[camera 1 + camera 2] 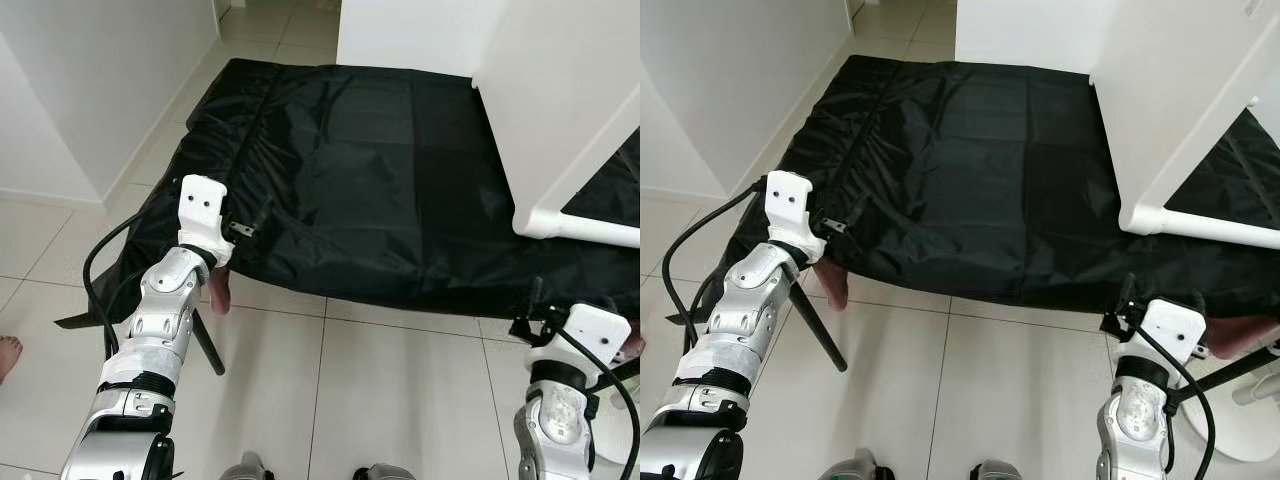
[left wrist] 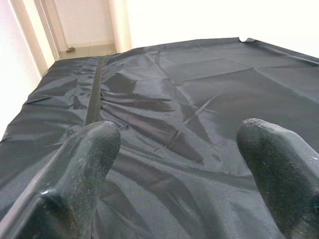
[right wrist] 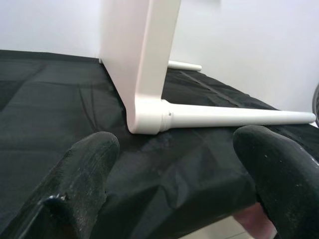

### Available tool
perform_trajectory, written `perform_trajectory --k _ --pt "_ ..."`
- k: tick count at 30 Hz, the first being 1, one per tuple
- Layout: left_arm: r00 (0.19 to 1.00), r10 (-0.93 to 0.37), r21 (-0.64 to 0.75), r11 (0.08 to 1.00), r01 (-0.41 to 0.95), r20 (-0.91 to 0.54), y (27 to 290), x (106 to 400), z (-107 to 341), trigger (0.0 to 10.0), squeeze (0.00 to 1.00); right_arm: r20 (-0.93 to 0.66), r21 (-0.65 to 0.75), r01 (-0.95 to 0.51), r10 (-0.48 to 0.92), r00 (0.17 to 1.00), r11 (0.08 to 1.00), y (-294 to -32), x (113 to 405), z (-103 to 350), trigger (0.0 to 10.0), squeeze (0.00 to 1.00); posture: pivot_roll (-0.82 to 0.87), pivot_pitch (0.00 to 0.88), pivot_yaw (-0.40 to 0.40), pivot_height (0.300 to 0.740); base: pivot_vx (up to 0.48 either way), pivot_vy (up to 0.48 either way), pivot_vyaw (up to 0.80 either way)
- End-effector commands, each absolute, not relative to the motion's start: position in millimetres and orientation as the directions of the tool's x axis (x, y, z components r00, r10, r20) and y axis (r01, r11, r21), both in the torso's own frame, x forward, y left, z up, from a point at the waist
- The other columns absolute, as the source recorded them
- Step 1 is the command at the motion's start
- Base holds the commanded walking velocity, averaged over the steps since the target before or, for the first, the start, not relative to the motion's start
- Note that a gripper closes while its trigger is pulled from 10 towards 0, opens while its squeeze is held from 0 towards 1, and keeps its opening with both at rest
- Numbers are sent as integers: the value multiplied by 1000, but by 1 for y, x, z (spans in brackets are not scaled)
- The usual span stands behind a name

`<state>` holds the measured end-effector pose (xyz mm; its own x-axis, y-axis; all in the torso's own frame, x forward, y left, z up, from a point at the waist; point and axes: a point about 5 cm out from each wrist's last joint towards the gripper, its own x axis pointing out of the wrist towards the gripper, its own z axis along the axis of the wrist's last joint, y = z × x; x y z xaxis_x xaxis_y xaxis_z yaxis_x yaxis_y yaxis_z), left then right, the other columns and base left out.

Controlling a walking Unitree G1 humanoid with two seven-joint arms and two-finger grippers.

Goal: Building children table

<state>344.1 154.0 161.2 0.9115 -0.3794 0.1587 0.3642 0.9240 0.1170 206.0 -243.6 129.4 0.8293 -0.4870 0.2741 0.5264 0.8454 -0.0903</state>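
A black fabric sheet [image 1: 380, 170] lies spread over a raised table. On its right side a white table panel [image 1: 570, 90] stands on edge, and a round white leg [image 1: 590, 228] runs from its lower corner. My left gripper [image 2: 179, 128] is open at the sheet's front left edge, with wrinkled fabric and nothing else between its fingers [image 2: 94, 149]. My left wrist [image 1: 205, 215] hovers over that edge. My right gripper [image 3: 177, 137] is open at the sheet's front right edge, facing the panel [image 3: 144, 55] and its leg [image 3: 234, 118] from a short distance. My right wrist [image 1: 590, 335] sits just in front of the sheet.
A white wall [image 1: 90, 80] runs along the left of the sheet, and another white surface [image 1: 400, 30] stands behind it. Bare tiled floor [image 1: 400, 390] lies in front. A person's toes [image 1: 8, 355] show at the far left. A white rounded object [image 1: 1260, 430] sits at the lower right.
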Motion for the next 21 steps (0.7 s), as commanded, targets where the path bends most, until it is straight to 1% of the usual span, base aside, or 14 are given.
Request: perform_trajectory --k 1,14,18,21 --pt "911 -382 108 923 369 154 154 343 160 10000 0 287 -110 513 -467 836 851 -243 209 133 10000 0 32 35 -15 740 307 0 0" --pt "911 -381 101 924 369 158 155 342 161 10000 0 281 -130 494 -445 850 860 -244 211 133 10000 0 36 20 -31 740 339 0 0" --pt "915 -375 100 926 363 150 155 342 160 10000 0 279 -133 489 -441 853 862 -244 211 132 10000 0 36 20 -31 740 259 0 0" --pt "912 -375 80 927 366 167 155 341 161 10000 0 277 -135 487 -439 854 863 -244 211 132 10000 0 36 20 -31 740 0 0 0"
